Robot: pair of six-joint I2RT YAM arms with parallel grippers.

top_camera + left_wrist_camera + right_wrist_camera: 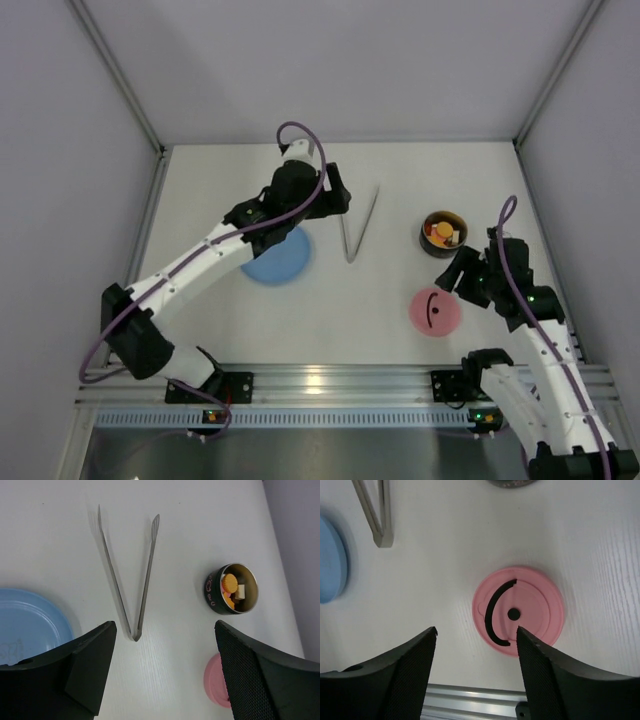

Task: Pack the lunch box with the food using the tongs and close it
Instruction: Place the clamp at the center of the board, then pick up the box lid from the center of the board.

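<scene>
The tongs (pixel 364 222) (pixel 116 572) lie flat on the white table as a narrow V, apart from both grippers. My left gripper (pixel 335 195) (pixel 164 630) hangs open above them with nothing between its fingers. To the right stands the round steel lunch box (pixel 424 240) (pixel 212 592), uncovered, with orange and pale food (pixel 440 232) (pixel 231 585) inside. Its pink lid (pixel 435 312) (pixel 216 680) (pixel 519 611) lies flat nearer the arms' bases. My right gripper (pixel 455 272) (pixel 476 630) is open over the lid and holds nothing.
A light-blue plate (pixel 278 255) (pixel 30 620) (pixel 330 560) sits left of the tongs, partly under the left arm. An aluminium rail (pixel 340 385) (pixel 470 700) runs along the near table edge. Grey walls enclose the table on three sides.
</scene>
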